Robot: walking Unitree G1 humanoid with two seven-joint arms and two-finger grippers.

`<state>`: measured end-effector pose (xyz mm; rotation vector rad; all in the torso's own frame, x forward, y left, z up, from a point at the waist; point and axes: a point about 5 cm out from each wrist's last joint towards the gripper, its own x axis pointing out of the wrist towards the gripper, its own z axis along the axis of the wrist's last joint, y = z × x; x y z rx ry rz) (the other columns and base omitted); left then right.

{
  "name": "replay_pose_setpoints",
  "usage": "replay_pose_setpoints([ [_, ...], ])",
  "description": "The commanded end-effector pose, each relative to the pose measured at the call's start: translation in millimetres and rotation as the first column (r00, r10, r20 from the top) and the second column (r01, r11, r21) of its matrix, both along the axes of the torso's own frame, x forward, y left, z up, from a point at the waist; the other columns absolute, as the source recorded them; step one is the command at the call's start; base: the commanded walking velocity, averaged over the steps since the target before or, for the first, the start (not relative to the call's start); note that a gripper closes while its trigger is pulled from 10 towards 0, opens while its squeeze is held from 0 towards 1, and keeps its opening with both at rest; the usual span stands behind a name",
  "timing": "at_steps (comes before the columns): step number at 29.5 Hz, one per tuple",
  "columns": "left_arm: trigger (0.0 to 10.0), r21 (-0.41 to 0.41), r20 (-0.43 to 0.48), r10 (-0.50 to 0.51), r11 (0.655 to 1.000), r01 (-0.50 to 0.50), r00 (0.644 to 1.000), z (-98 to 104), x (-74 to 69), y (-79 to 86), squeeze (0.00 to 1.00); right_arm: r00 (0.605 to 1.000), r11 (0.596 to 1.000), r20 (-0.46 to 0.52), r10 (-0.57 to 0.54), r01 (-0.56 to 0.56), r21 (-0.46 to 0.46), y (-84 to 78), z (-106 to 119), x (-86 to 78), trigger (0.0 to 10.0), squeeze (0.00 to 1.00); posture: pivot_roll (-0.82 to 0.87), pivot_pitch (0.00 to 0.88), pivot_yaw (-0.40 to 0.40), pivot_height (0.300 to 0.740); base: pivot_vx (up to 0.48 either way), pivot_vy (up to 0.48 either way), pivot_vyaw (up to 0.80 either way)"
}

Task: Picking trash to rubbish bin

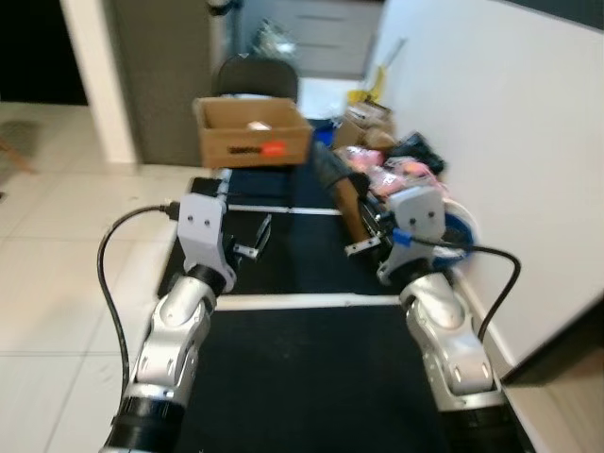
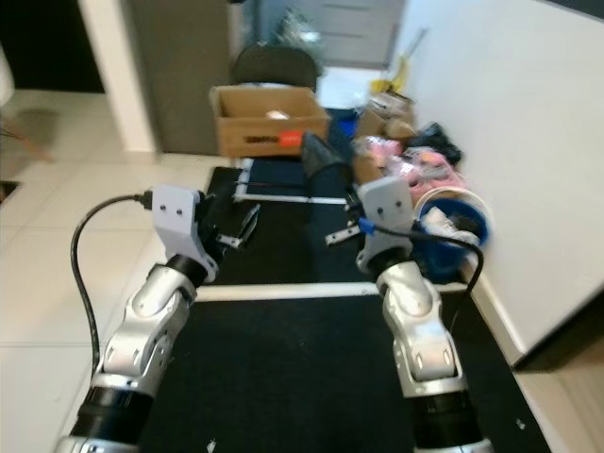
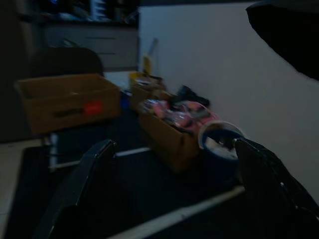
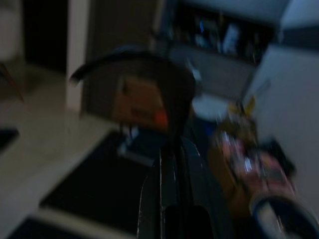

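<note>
1. Right gripper (image 2: 326, 160) squeezed tight on a dark floppy piece of trash (image 2: 319, 149), held up over the black mat (image 2: 283, 368).
2. Left gripper (image 1: 257, 236) with fingers (image 3: 82, 181) spread apart, holding nothing, low over the mat.
3. Open cardboard box (image 1: 253, 130) at 12 o'clock, past the mat.
4. Blue bucket (image 2: 453, 219) and a box of pink stuff (image 1: 401, 172) at 2 o'clock, by the white wall (image 1: 510, 142).

Cardboard box (image 1: 253, 132) with a dark printed mark and an orange-red label (image 1: 273, 147) on its front, both too blurred to read, no other legible text
</note>
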<state>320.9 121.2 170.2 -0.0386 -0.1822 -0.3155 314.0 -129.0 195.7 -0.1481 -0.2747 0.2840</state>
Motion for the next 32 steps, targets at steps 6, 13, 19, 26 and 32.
replay_pose_setpoints([
  [6, 10.0, -0.016, -0.011, 0.001, 1.000, -0.001, 1.000, -1, -0.9, -1.9, 0.00, 0.995, 1.000, -0.098, -0.008, 0.006, -0.017, -1.9, -19, -0.3, 10.0, 0.00, -0.08, 0.051, -0.045, 0.740, 0.178, 0.000, 0.00],
  [13, 10.0, -0.058, -0.022, 0.019, 0.998, -0.021, 1.000, -1, -1.0, -0.4, 0.00, 0.993, 0.999, -0.120, -0.002, -0.004, -0.054, -0.7, -24, -0.5, 10.0, 0.00, -0.08, 0.053, -0.045, 0.740, 0.394, 0.000, 0.00],
  [19, 10.0, -0.031, -0.036, 0.037, 0.999, -0.038, 0.999, -4, 0.7, 5.1, 0.00, 0.992, 0.997, -0.129, -0.003, -0.007, -0.077, -0.2, -26, -1.1, 10.0, 0.00, -0.08, 0.057, -0.049, 0.740, 0.450, 0.000, 0.00],
  [26, 10.0, -0.007, -0.038, 0.042, 0.999, -0.043, 0.998, -4, 1.9, 9.0, 0.00, 0.991, 0.996, -0.130, -0.014, 0.003, -0.088, -1.3, -26, -0.1, 10.0, 0.00, -0.07, 0.059, -0.052, 0.740, 0.453, 0.000, 0.00],
  [32, 10.0, 0.001, -0.039, 0.042, 0.999, -0.042, 0.998, -4, 2.7, 9.1, 0.00, 0.988, 0.998, -0.152, -0.016, 0.007, -0.063, -1.5, -30, 0.9, 10.0, 0.00, -0.07, 0.061, -0.051, 0.740, 0.451, 0.000, -0.19],
])
